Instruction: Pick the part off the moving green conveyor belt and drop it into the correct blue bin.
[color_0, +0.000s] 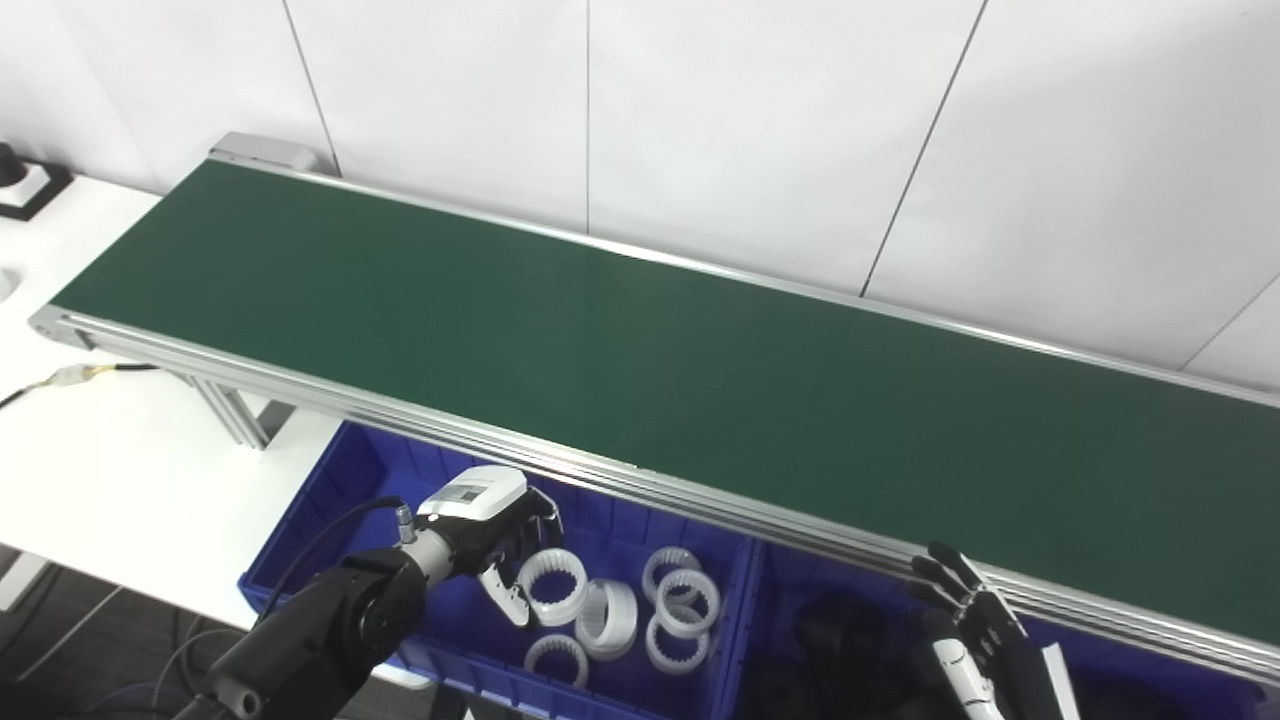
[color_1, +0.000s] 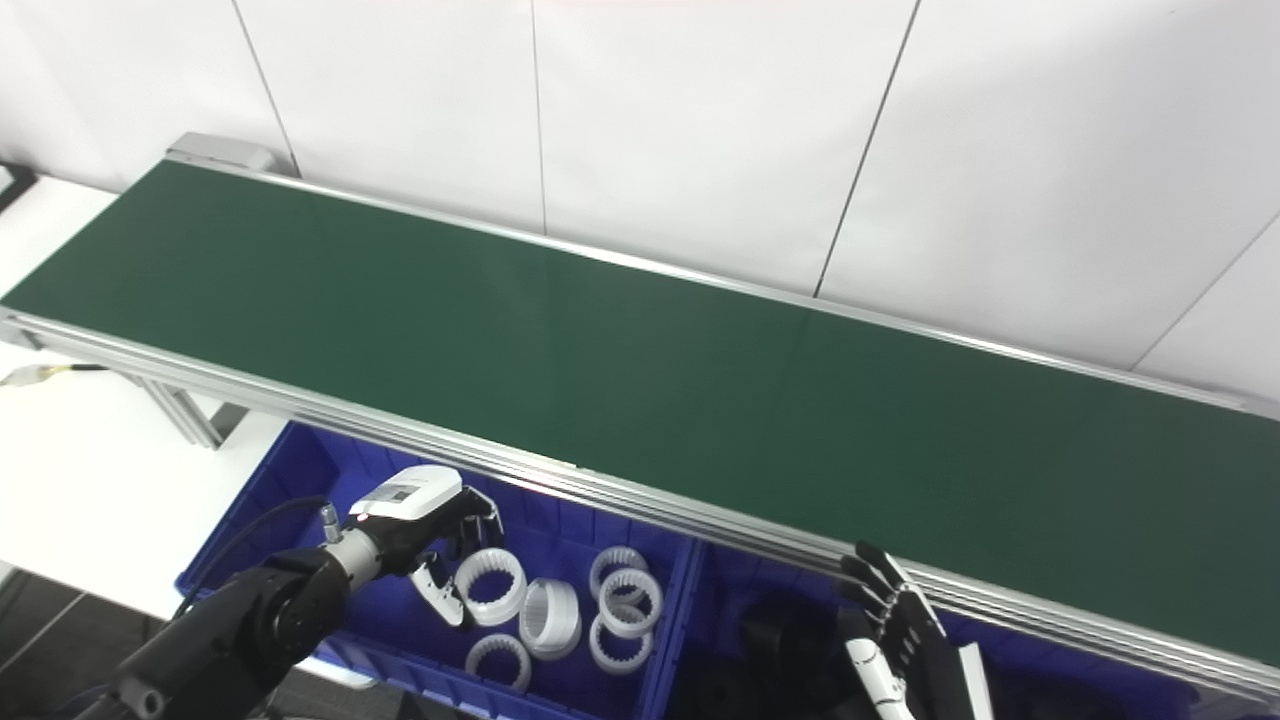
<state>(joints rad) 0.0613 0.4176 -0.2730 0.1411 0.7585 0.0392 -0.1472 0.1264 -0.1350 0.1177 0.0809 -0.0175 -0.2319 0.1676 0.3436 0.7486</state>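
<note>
**Six white rings in the left bin, belt bare**

Six white toothed rings (color_0: 590, 605) lie in the left blue bin (color_0: 330, 500), just below the near rail of the green conveyor belt (color_0: 640, 370). One ring (color_0: 553, 587) sits right against the left hand (color_0: 490, 535), which hovers inside that bin with fingers spread and gripping nothing. The second blue bin (color_0: 790, 580), right of the first, holds dark parts (color_0: 830, 640) too dim to count. The right hand (color_0: 975, 630) rises beside it, fingers straight and apart, empty.
</note>
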